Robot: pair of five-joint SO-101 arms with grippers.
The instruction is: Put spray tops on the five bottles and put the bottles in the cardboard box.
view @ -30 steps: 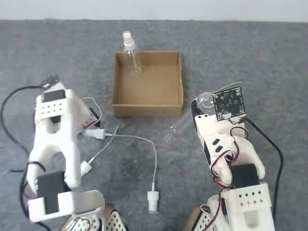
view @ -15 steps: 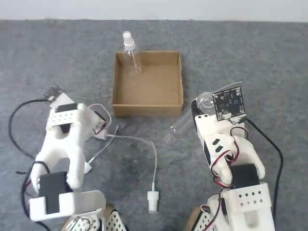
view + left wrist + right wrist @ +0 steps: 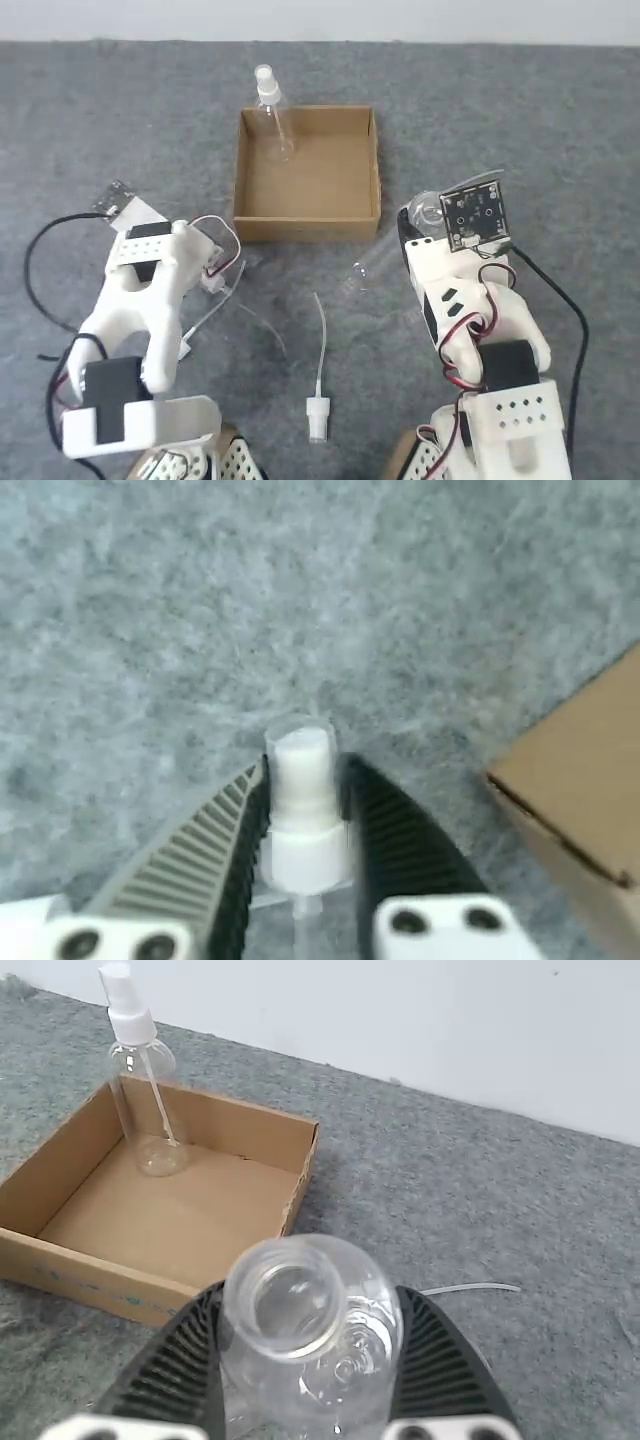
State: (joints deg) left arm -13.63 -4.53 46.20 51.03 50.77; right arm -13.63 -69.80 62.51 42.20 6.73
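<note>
Left gripper (image 3: 302,770) clamps a spray top (image 3: 305,840); right gripper (image 3: 310,1298) grips an uncapped bottle (image 3: 300,1345) near the cardboard box (image 3: 305,228). One capped bottle (image 3: 272,125) stands inside; spare top (image 3: 318,415) lies on the mat (image 3: 520,130). Roughly one of five done.

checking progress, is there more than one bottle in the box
No, just one bottle stands in the box, at a far corner.

Grey fuzzy worktop (image 3: 530,130), like carpet, same all over. Plain white wall (image 3: 420,18) right behind, touching far edge. Straight line btw the two. Soft even light w/ faint shadows, nothing else in bg.
</note>
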